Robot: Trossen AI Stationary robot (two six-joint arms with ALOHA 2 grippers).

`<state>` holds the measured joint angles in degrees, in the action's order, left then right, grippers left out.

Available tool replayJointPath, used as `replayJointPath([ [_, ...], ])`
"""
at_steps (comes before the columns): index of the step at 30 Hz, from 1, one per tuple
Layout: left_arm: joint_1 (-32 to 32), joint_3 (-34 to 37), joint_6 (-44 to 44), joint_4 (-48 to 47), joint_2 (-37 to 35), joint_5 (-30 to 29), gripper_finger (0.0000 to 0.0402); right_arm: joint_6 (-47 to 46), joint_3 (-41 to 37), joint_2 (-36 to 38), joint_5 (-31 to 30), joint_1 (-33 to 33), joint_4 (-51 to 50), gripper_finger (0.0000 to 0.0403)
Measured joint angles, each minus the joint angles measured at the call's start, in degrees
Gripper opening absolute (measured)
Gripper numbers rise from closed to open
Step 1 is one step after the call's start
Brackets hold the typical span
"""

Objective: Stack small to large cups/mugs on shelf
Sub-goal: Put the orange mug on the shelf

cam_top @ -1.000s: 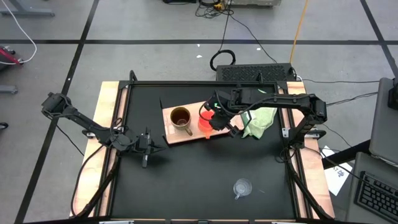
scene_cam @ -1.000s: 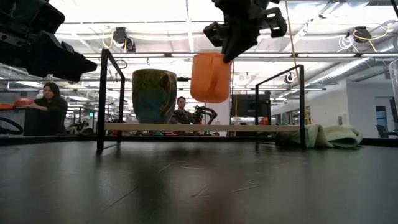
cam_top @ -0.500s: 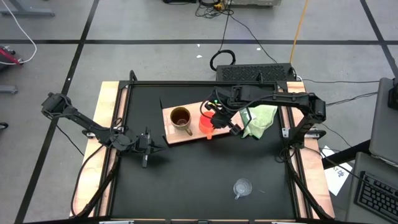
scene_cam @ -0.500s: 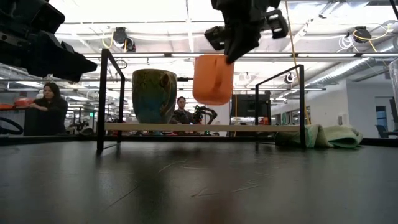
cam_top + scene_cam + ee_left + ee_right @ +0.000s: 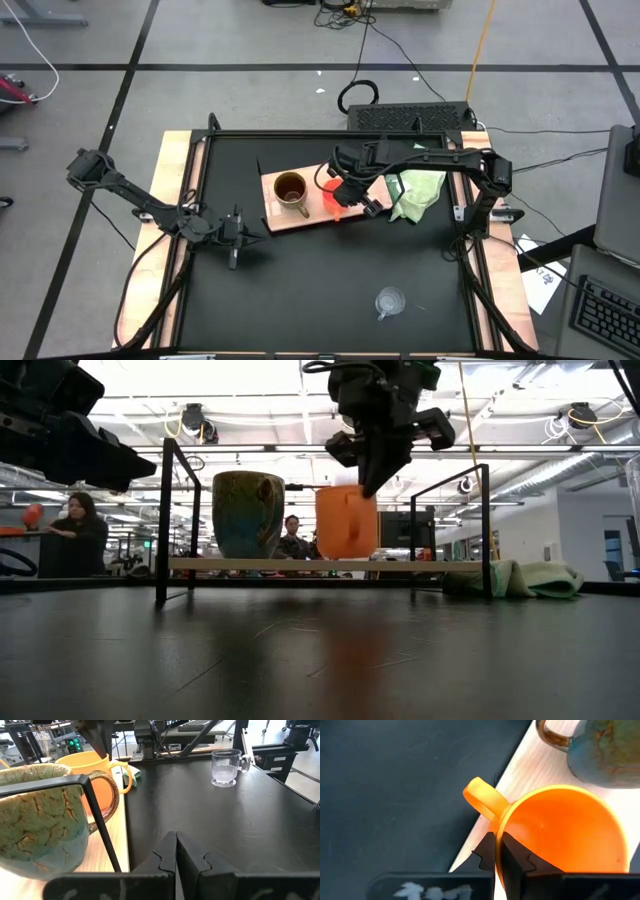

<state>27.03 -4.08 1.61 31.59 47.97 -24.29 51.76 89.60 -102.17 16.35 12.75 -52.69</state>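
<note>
The orange cup (image 5: 331, 199) stands upright at the light-wood shelf (image 5: 276, 216), right of the brown-gold mug (image 5: 290, 187), which stands on its base on the board. My right gripper (image 5: 496, 845) is shut on the orange cup from above. The cup's base is level with the board in the low view (image 5: 346, 523); whether it touches, I cannot tell. The clear cup (image 5: 388, 301) stands on the black table near the front edge. My left gripper (image 5: 176, 851) is shut and empty, low over the table left of the shelf (image 5: 233, 255). My right gripper pinches the orange cup's rim (image 5: 498, 826) right beside the handle (image 5: 481, 796), one finger inside the cup and one outside. The fingers come from above, pointing down. The cup hangs upright below them, its base at the shelf board.
A light green cloth (image 5: 418, 195) lies right of the shelf. Black brackets (image 5: 163, 520) stand up at the shelf's edges. The black table between the shelf and the clear cup is bare. People sit in the room beyond the table (image 5: 82, 530).
My right gripper has gone down with the orange cup, still shut on its rim. The cup has stayed upright and come from well above the shelf down to the level of the board, beside the brown-gold mug.
</note>
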Motion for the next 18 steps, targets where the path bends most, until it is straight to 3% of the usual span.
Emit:
replayJointPath([
  [18, 0.00, 0.00, 0.02, -0.09, 0.00, 0.07, 0.0010, -1.39, 0.02, 0.00, 2.25, 0.04, 1.42, 0.0000],
])
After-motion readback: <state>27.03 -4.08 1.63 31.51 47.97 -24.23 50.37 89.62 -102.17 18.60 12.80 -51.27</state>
